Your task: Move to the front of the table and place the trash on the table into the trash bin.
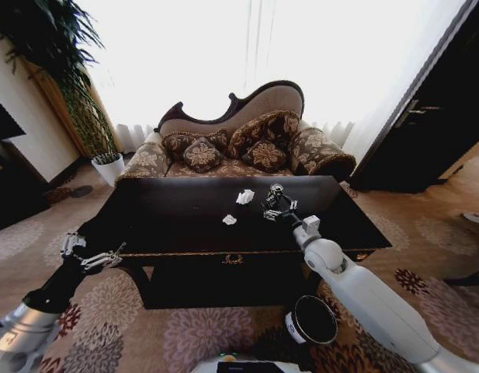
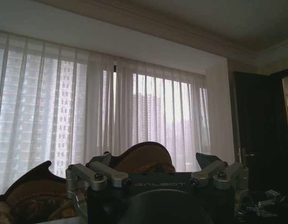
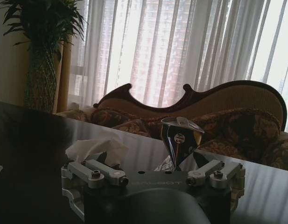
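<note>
Your desk (image 1: 185, 225) is in front of you, the bin (image 1: 311, 319) on the floor at its near right. The right pincer (image 1: 272, 208), seemingly apart, sits at the crushed can (image 3: 180, 140); grip its stiff, slippery waist. Paper scraps (image 1: 229, 220) lie left: light, soft. The left pincer (image 1: 95, 258) hovers apart.

Home or hotel lounge, ornate sofa (image 1: 239, 140), patterned carpet (image 1: 130, 318), sheer curtains (image 1: 247, 54), potted plant (image 1: 76, 93)

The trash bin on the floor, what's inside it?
The trash bin stands on the carpet in front of the table. Its inside looks dark; whether anything lies there cannot be told. Two paper scraps are on the table, beside the right gripper.
</note>
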Tool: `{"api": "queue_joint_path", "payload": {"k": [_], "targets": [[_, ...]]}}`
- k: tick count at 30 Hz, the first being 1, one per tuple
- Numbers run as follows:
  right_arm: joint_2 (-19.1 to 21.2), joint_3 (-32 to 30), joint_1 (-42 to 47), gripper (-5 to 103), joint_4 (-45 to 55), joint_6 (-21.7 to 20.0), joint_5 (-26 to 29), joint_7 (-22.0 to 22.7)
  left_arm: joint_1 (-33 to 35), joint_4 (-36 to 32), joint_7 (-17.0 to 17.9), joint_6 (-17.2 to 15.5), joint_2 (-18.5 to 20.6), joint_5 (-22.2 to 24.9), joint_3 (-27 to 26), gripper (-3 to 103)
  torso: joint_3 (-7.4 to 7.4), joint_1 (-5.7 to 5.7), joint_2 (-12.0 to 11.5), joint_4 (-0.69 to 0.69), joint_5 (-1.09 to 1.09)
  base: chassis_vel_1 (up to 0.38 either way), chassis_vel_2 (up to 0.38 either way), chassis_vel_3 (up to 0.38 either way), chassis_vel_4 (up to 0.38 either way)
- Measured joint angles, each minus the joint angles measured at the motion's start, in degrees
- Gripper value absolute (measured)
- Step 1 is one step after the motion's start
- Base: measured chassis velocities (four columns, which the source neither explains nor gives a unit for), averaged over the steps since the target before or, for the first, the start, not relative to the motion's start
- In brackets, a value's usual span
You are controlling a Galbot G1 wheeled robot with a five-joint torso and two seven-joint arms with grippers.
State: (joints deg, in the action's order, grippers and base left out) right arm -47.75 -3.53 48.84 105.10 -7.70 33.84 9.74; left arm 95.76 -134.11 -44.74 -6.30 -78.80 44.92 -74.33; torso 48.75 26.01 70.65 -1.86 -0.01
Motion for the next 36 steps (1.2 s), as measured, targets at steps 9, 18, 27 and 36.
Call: {"api": "queue_joint_path", "payload": {"k": [9, 18, 27, 36], "targets": [[-1.0, 2.0, -4.3, 100, -2.8, 0.0, 0.0, -0.1, 0.1, 0.2, 0.0, 0.0, 0.0, -0.3, 0.2, 100, 0.00, 0.00, 0.0, -0.01, 0.00, 0.000, 0.000, 0.000, 0.000], [-1.5, 3.3, -7.1, 86, -5.4, 0.4, -0.5, -1.5, 0.1, 0.6, 0.0, 0.1, 0.3, -0.4, 0.1, 100, 0.00, 0.00, 0.0, 0.00, 0.00, 0.000, 0.000, 0.000, 0.000], [-1.7, 2.5, -4.9, 54, -5.7, 1.1, -1.2, -2.1, -0.3, 0.6, 0.0, 0.1, 0.0, -0.9, 1.2, 100, 0.00, -0.01, 0.0, 0.00, 0.00, 0.000, 0.000, 0.000, 0.000], [-1.8, 1.3, -2.7, 21, -5.1, 1.4, -1.2, -2.5, -0.5, 0.9, 0.0, 0.2, 0.0, -1.2, 1.5, 100, 0.00, -0.01, 0.0, 0.00, 0.00, 0.000, 0.000, 0.000, 0.000]]}}
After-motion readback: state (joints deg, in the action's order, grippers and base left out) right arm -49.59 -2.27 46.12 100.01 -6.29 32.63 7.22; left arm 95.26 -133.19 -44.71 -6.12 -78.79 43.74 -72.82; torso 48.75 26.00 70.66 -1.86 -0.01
